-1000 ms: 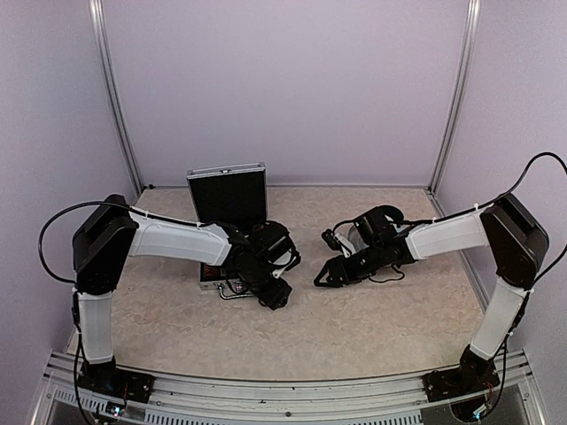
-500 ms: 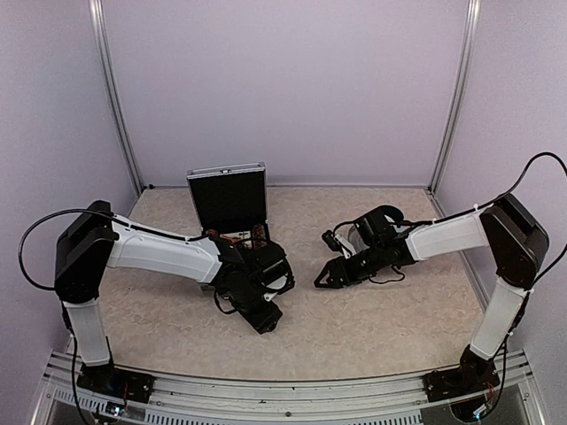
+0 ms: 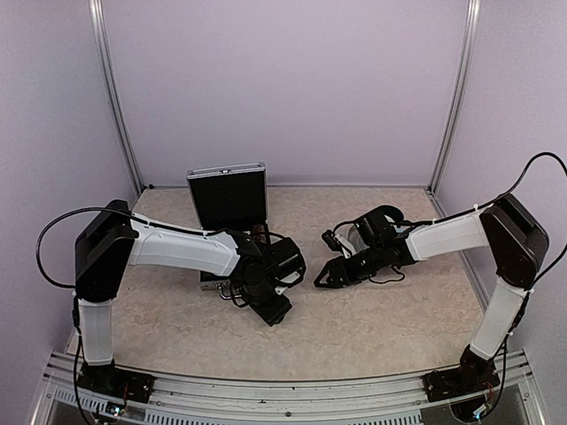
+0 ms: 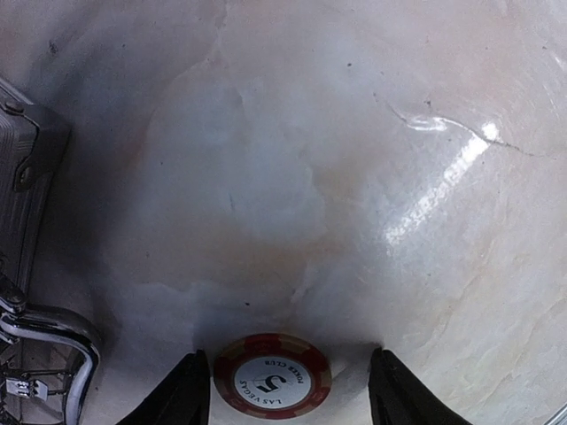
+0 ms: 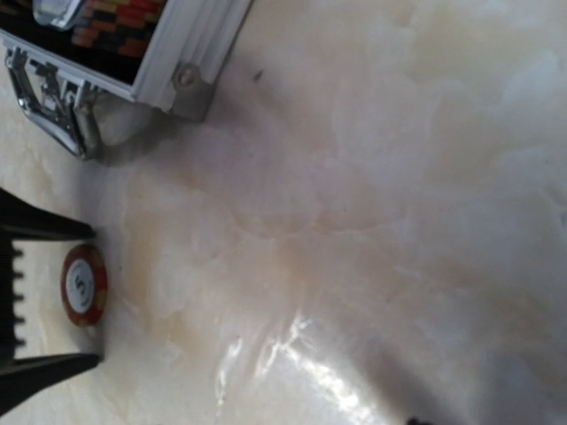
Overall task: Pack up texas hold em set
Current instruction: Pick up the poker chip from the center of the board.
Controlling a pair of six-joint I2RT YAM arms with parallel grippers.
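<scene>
The silver ribbed briefcase (image 3: 227,197) stands open at the back left with its black-lined lid upright. Its corner (image 5: 182,53) and chrome handle (image 4: 53,329) show in the wrist views, with red-and-white chips (image 5: 115,18) inside. One red-and-white poker chip (image 4: 272,375) marked 5 lies flat on the table just right of the case, also in the right wrist view (image 5: 84,283). My left gripper (image 4: 286,356) is open, one finger on each side of this chip, not touching it. My right gripper (image 3: 324,274) hovers just right of it, looks open and holds nothing.
The pale marbled table top (image 3: 372,328) runs to lilac walls on three sides. A pale rounded thing (image 3: 353,235) sits partly hidden behind my right wrist. The two grippers are close together at the table's middle.
My left gripper has swung away from the case front, out towards the near side and back, and now straddles the chip. The right arm has not moved.
</scene>
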